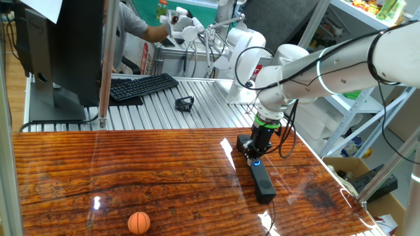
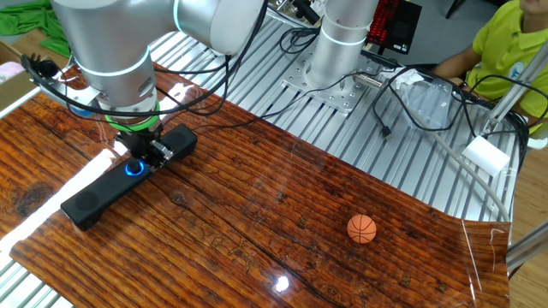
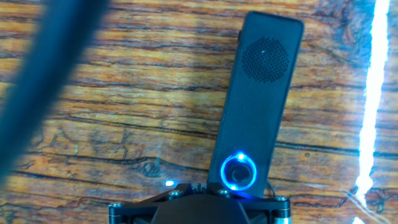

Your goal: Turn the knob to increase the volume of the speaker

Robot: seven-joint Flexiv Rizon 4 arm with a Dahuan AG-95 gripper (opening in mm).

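Speaker (image 1: 260,176), a long slim matte-black bar, is seen lying flat on the glossy brown wood-grain tabletop (image 1: 131,177), near the table's right edge in one fixed view. Its small round black knob (image 3: 239,172), ringed by a blue glow, is set into the bar's top face about midway along; a round perforated grille is visible toward one end in the hand view. The black two-finger gripper (image 2: 139,156) of the white robot arm is held over the bar just beside the knob, pointing downward. Its fingers are closed, but not on the knob; in the hand view only the edge of the gripper body is caught at the bottom of the frame. A small orange basketball-patterned ball (image 1: 138,222) is noted well apart from the speaker on the same tabletop. A black computer keyboard (image 1: 143,86) and a small black clip-like object (image 1: 184,103) are seen on the ribbed metal surface beyond the wood.
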